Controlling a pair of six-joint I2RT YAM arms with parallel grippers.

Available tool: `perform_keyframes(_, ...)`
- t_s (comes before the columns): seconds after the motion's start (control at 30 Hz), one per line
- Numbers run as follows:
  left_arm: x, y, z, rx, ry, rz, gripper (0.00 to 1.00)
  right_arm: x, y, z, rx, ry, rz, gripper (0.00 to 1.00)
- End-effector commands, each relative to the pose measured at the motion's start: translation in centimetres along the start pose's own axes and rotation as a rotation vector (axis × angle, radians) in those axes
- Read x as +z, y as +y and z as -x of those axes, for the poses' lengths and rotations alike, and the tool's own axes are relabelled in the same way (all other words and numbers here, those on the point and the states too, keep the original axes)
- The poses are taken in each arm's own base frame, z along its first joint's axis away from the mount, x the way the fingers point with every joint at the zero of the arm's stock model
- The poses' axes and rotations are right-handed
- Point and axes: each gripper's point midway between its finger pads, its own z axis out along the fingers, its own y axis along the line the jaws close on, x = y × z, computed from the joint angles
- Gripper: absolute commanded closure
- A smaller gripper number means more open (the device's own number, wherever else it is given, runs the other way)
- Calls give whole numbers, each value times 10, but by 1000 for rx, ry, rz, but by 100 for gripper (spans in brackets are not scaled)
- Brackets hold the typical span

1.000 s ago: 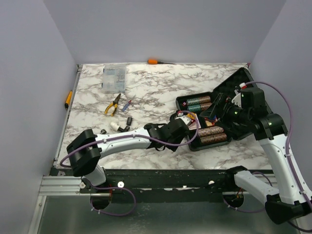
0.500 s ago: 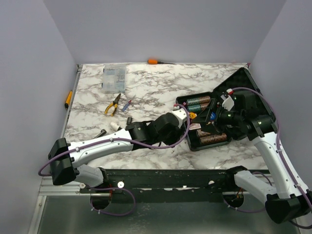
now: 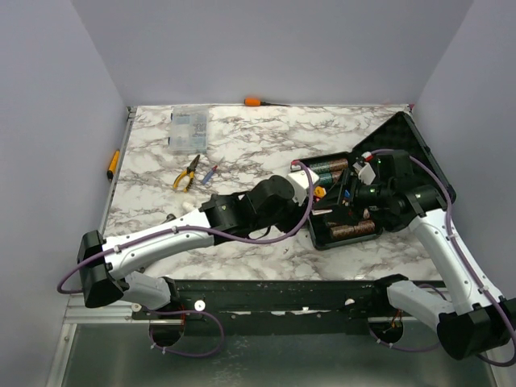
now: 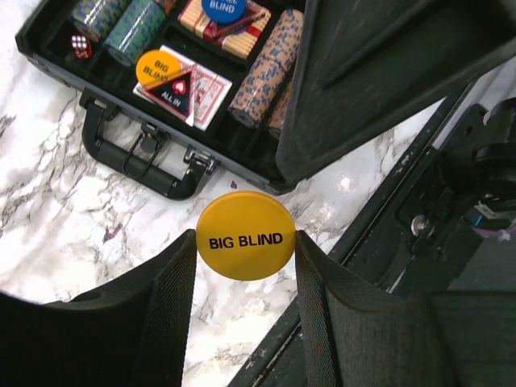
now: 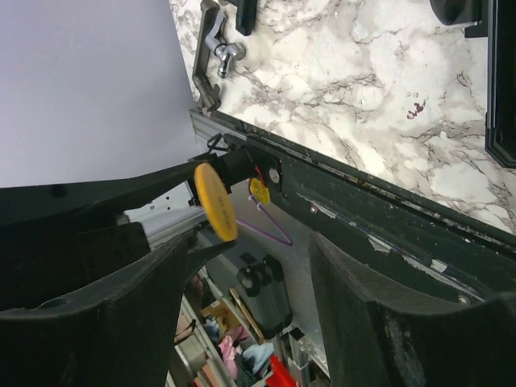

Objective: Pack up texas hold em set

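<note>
The black case (image 3: pixel 321 239) lies open at the right of the table, its lid (image 3: pixel 413 149) leaning back. Inside it are brown chip stacks (image 4: pixel 262 68), teal chip stacks (image 4: pixel 133 28), a card deck (image 4: pixel 201 89), an orange "BIG BLIND" disc, a black "ALL IN" triangle, a blue disc (image 4: pixel 222 6) and red dice (image 4: pixel 79 44). My left gripper (image 4: pixel 244 242) is shut on a yellow "BIG BLIND" disc (image 4: pixel 242 222), holding it by its edges above the case's near corner (image 3: pixel 319 192). My right gripper (image 5: pixel 250 242) faces it, open, with the disc (image 5: pixel 216 201) edge-on beside its left finger.
A clear plastic parts box (image 3: pixel 187 129) sits at the back left, with yellow-handled pliers (image 3: pixel 187 173) and small black parts (image 3: pixel 210 199) nearer me. An orange-handled tool (image 3: pixel 256 101) lies at the back edge and another (image 3: pixel 113 164) at the left edge.
My left arm has risen, carrying the yellow disc over the case's near corner. My right gripper has swung towards the disc and its jaws have narrowed.
</note>
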Motion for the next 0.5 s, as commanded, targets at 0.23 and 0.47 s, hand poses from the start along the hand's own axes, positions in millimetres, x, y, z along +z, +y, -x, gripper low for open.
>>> perform_keyframes(0.23, 0, -20, 32, 16, -52, -71, 57, 6, 6, -6, -39, 79, 64, 38)
perform_keyframes(0.47, 4, -23, 32, 11, -41, -76, 58, 4, 13, -3, -71, 72, 91, 38)
